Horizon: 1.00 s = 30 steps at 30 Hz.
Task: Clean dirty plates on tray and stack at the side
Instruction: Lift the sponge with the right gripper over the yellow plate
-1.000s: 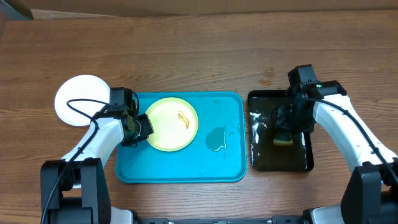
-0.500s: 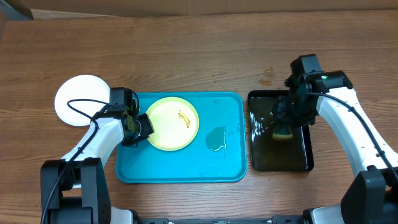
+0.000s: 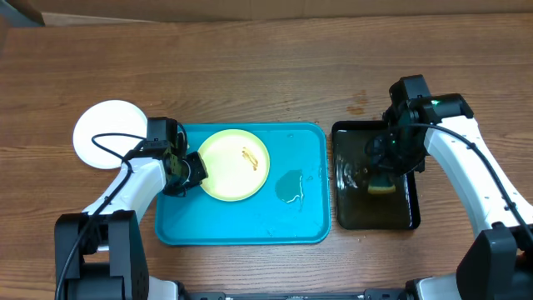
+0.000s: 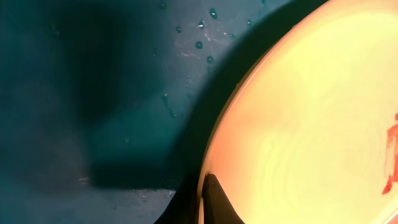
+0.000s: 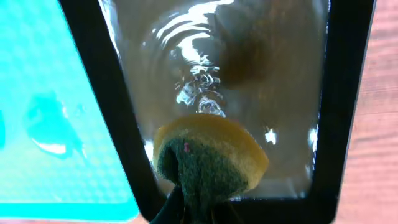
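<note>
In the left wrist view most of the left gripper [image 3: 193,170] is cut off: only two dark fingertips show at the bottom edge. They are pressed against the rim of the pale yellow round flat plate [image 4: 311,124], whose right side runs out of the frame. From overhead, the jaws are clenched on that plate's left edge. The plate [image 3: 236,165] lies in the left half of the large turquoise-blue plastic tray [image 3: 250,229], and a thin orange-brown sauce smear [image 3: 248,157] crosses its smooth, glossy face. A shallow puddle of water [image 3: 289,187] sits on the tray right of the plate, with fine droplets nearby.

A white round plate [image 3: 107,135] rests on the wooden table [image 3: 250,75] at the left of the frame, off the tray. From above it cannot be told whether it is a single plate.

The right gripper [image 3: 385,173] is largely hidden behind its own arm. Its jaws pinch a yellow sponge with a coarse green scrub face [image 5: 211,158], bulging from the squeeze. The sponge is over the narrow black tray [image 5: 106,93], which holds rippling, murky water [image 5: 205,81].
</note>
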Tool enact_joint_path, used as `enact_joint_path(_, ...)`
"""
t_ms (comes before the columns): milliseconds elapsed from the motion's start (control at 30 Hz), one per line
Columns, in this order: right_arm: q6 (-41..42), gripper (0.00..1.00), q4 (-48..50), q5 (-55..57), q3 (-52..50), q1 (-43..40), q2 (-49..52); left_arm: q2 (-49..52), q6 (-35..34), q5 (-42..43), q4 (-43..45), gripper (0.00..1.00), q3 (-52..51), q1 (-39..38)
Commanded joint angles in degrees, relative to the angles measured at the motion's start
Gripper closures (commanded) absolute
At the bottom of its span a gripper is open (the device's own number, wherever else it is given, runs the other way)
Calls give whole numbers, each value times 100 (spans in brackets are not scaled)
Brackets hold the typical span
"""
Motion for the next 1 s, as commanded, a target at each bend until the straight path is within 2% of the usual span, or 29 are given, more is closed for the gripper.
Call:
enact_joint_path(0,-9,96,28,-22,107,17,-28,234,133,52,-39,94,-205,-17)
enact_joint_path(67,13,96,79,-31,125,20,-28,234,133,52,-28,85,-205,-17)
enact_joint_path(133,11,96,136,-72,166,24,-28,234,133,52,-13,82,-205,-17)
enact_joint_path(200,11,96,129,-63,190,24,-28,234,133,50,-4,86,-205,-17)
enact_joint_path(267,11,96,133,133,188,24,-28,234,133,50,-7,95,-205,-17)
enact_joint_path(400,293,96,168,367,186,24,-28,234,133,57,-22,96,-205,-17)
enact_joint_path(567,-109,96,599,-1652,201,35,-28,234,131,57,-9,96,-205,-17)
enact_joint_path(700,-94,96,1473,-2739,199,330,-28,234,131,61,-9,96,-205,-17)
enact_joint_path(867,452,96,2695,-2111,195,1377,-4,234,131,61,-9,96,-205,-17)
enact_joint_path(900,529,96,3110,-1440,195,1923,72,234,138,61,-7,96,-205,-17)
enact_joint_path(967,555,96,3467,-627,190,2450,205,234,271,116,-7,96,-205,-20)
